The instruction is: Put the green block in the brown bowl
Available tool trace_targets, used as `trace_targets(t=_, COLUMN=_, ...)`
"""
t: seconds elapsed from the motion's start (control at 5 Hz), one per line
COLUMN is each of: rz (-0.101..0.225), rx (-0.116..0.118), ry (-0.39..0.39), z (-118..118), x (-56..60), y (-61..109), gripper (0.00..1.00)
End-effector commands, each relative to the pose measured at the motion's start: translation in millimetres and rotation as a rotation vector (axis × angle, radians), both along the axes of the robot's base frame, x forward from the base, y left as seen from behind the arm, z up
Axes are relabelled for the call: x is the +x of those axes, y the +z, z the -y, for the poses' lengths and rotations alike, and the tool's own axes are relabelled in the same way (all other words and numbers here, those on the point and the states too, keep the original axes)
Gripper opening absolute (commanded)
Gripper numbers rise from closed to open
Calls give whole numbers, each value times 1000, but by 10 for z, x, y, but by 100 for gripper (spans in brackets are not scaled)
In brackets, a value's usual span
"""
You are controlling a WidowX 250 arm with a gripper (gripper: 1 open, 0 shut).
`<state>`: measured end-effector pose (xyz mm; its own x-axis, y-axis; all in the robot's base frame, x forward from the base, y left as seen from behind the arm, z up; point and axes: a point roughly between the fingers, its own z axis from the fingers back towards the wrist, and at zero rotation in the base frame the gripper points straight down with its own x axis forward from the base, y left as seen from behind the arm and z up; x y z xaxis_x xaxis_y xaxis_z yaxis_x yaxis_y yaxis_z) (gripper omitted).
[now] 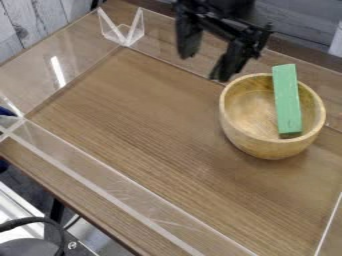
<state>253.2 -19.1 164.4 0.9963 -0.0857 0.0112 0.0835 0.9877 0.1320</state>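
Resting inside brown bowl (271,125) near table (147,130) right edge: green block (286,99), leaning across rim. Pincer (214,58) above far edge, beside bowl, fingers spread wide, holding nothing. Task looks complete; nothing left but pulling clear.

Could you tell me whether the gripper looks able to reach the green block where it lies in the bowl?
Probably yes: the gripper hangs open just up-left of the brown bowl, and the green block lies uncovered across the open top, one end over the rim.
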Motion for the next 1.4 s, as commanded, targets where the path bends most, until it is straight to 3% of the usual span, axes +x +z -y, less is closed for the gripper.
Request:
trace_targets(t=0.0, rz=46, rx=28, ry=125, z=-208, x=-214, y=53, gripper=100)
trace_targets(t=0.2, rz=41, rx=24, ry=215, z=-537, x=-273, y=-113, gripper=100)
trace_targets(t=0.4, rz=22, rx=6, ry=284, z=-832, x=-161, y=-279, gripper=100)
trace_targets(t=0.6, rz=67, rx=-38, ry=308, z=-1027, x=-43, y=-421, gripper=100)
trace_targets(t=0.8, rz=115, rx=-61, ry=313, z=-1098, x=94, y=-470, gripper=100)
trace_targets(t=1.2, rz=186, rx=-68, ry=269, z=-720, x=228, y=-348, gripper=100)
